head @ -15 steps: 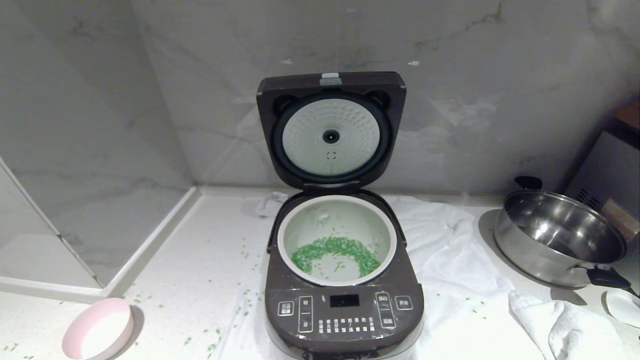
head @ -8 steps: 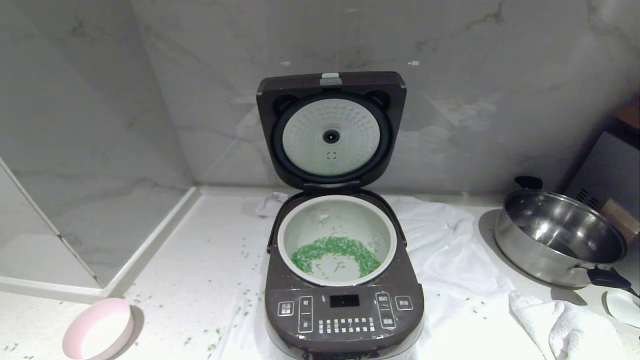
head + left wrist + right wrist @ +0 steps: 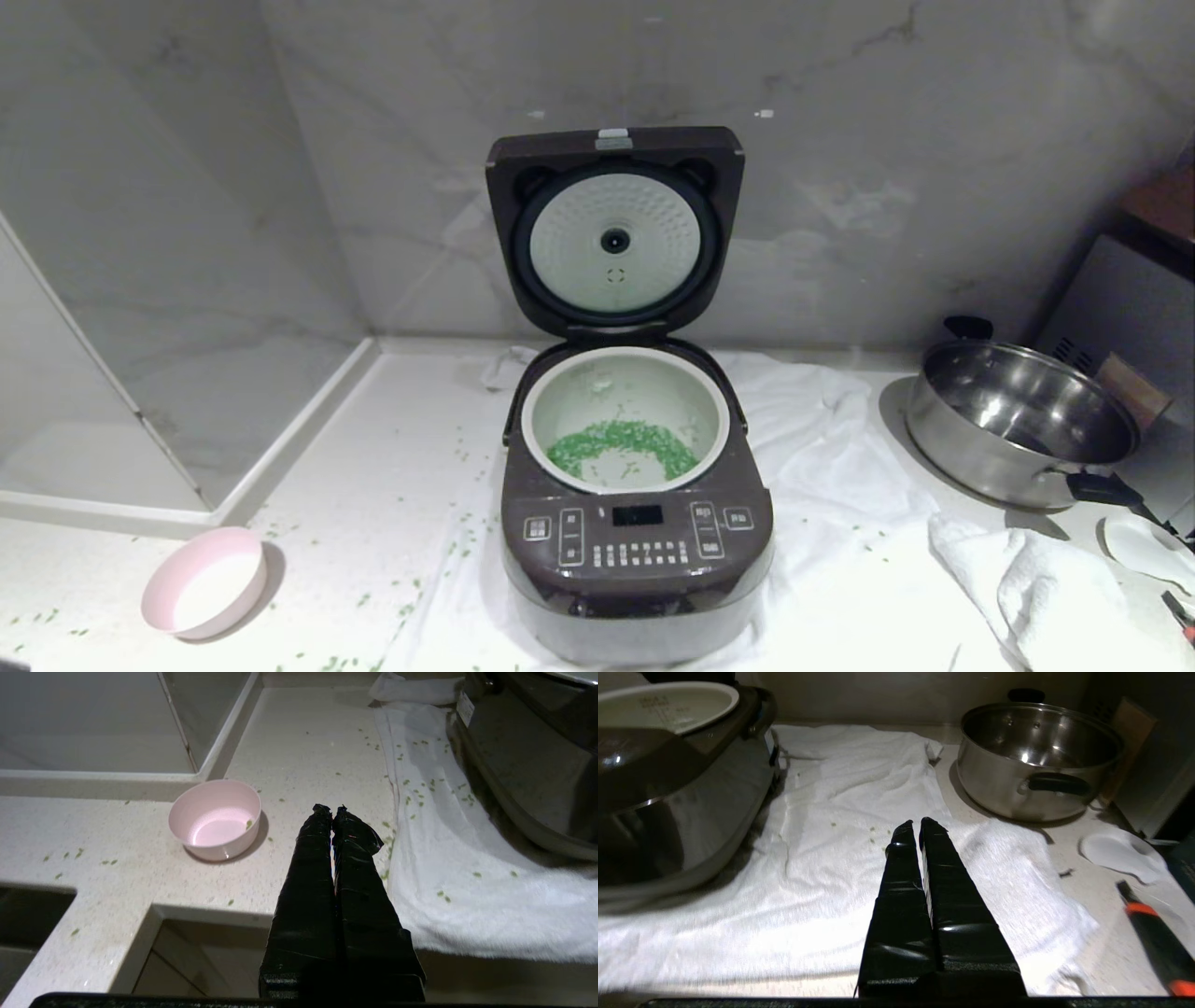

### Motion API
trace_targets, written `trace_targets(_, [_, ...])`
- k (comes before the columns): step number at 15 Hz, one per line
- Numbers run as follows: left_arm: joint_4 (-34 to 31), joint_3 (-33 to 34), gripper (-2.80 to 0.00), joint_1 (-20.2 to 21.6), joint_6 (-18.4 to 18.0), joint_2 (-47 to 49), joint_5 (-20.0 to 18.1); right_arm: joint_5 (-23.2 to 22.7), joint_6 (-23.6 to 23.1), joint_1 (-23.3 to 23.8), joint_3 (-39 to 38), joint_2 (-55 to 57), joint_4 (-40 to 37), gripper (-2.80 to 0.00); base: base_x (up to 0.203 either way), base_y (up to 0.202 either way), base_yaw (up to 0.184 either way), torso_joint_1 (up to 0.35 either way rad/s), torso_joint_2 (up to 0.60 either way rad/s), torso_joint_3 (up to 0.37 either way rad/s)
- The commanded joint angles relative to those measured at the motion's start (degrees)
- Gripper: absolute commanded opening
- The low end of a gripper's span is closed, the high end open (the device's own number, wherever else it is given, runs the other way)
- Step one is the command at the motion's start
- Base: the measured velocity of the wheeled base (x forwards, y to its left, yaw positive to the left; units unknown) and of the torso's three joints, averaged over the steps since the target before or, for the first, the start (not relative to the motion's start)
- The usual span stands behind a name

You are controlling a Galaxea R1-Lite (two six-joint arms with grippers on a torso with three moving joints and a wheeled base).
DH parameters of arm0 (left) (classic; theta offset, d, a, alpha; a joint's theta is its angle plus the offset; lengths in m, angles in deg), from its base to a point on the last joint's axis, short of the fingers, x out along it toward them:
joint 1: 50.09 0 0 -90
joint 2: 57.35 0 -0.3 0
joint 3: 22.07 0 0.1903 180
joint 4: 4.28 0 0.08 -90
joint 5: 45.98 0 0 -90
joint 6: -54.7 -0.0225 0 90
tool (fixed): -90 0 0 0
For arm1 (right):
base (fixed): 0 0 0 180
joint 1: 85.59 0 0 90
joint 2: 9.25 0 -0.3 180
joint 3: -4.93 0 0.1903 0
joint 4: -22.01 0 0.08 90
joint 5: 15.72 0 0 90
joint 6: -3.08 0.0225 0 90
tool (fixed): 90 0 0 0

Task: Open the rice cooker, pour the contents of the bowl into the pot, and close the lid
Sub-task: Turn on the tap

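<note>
The rice cooker [image 3: 638,551] stands in the middle of the counter with its lid [image 3: 616,233] hinged up against the wall. Green contents [image 3: 624,441] lie in a band on the bottom of the pale pot [image 3: 624,371]. The pink bowl [image 3: 203,582] sits upright on the counter to the left, nearly empty, with one green bit inside in the left wrist view [image 3: 249,823]. My left gripper [image 3: 331,810] is shut and empty, held over the counter's front edge, right of the bowl [image 3: 216,817]. My right gripper [image 3: 914,823] is shut and empty above the white towel. Neither arm shows in the head view.
A white towel [image 3: 840,467] lies under and right of the cooker. A steel pan [image 3: 1018,425] with black handles stands at the right, with a white spoon [image 3: 1120,854] and an orange-and-black tool [image 3: 1153,933] near it. Green bits are scattered on the counter [image 3: 373,485]. A sink recess [image 3: 112,448] lies at the left.
The whole head view has shifted: the cooker and bowl now sit smaller and a little higher, showing more of the counter in front. Cooker, bowl and pan keep their places on the counter.
</note>
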Motion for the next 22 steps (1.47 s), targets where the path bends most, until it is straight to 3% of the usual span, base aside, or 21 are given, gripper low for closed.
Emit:
trace_targets(1, [-0.1, 0.1, -2.8, 0.0, -0.2, -0.2, 0.0, 0.1, -0.2, 0.0, -0.1, 0.1, -0.1, -2.8, -0.215, 0.0, 0.006, -0.001, 0.01, 0.011])
trace_targets(5, [-0.1, 0.1, -2.8, 0.0, 0.0, -0.2, -0.1, 0.2, 0.9, 0.0, -0.1, 0.1, 0.0, -2.8, -0.17, 0.0, -0.003, 0.0, 0.0, 0.003])
trace_targets(13, [-0.1, 0.0, -2.8, 0.0, -0.1, -0.2, -0.2, 0.3, 1.5, 0.0, -0.1, 0.1, 0.1, -2.8, 0.0, 0.0, 0.0, 0.0, 0.0, 0.0])
trace_targets(22, [-0.1, 0.0, -2.8, 0.0, -0.1, -0.2, -0.1, 0.3, 1.6, 0.0, -0.1, 0.1, 0.1, -2.8, -0.003, -0.012, 0.163, 0.002, 0.01, 0.003])
